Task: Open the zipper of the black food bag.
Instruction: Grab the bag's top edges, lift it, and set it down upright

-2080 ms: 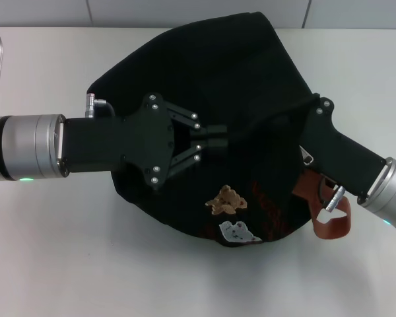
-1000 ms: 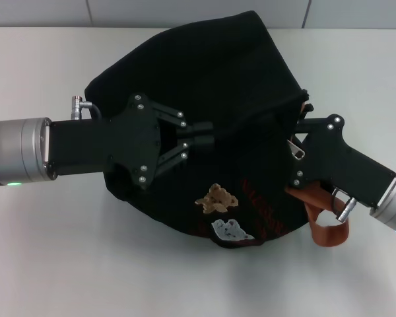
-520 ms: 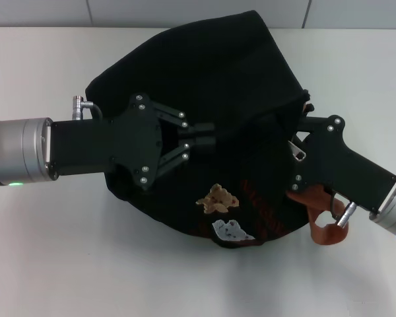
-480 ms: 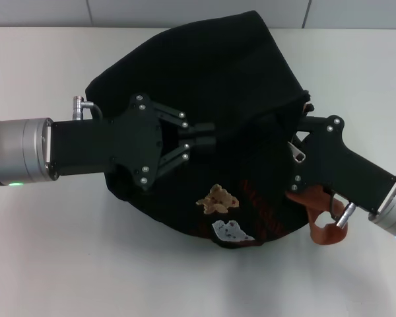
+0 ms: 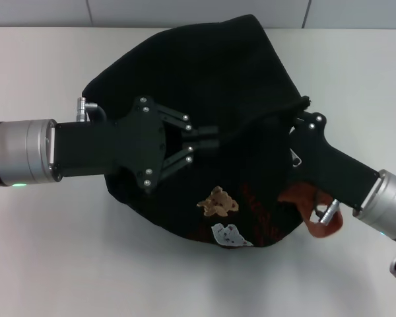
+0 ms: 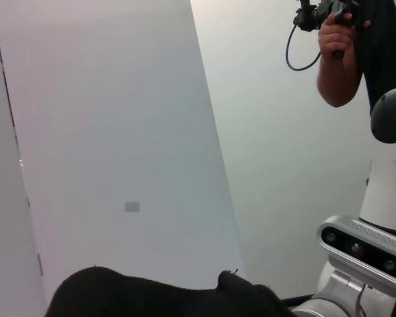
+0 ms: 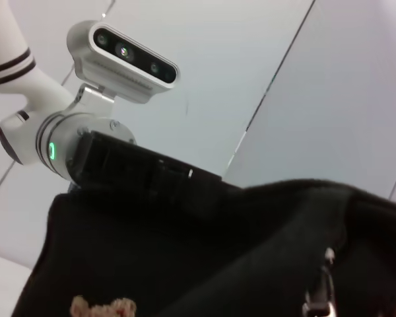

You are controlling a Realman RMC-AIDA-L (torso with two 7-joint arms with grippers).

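Observation:
The black food bag (image 5: 211,72) lies slumped on the white table, its tan bear patch (image 5: 218,201) and white patch (image 5: 230,234) facing me. My left gripper (image 5: 210,138) is shut on a fold of the bag's top fabric near its middle. A taut raised seam (image 5: 264,119) runs from there to my right gripper (image 5: 301,129), which presses against the bag's right side. I cannot pick out the zipper track from the black cloth. In the right wrist view a small silver metal tab (image 7: 325,284) hangs at the bag's edge (image 7: 185,264). A rust-brown strap (image 5: 320,218) pokes out under the right arm.
The white table (image 5: 66,264) reaches round the bag on every side, and a pale wall (image 5: 185,10) stands close behind it. In the left wrist view a person (image 6: 340,59) stands far off holding a device. The left arm's wrist camera (image 7: 122,53) shows in the right wrist view.
My right gripper has shifted slightly left and partly opened against the bag's side. The bag has edged slightly left.

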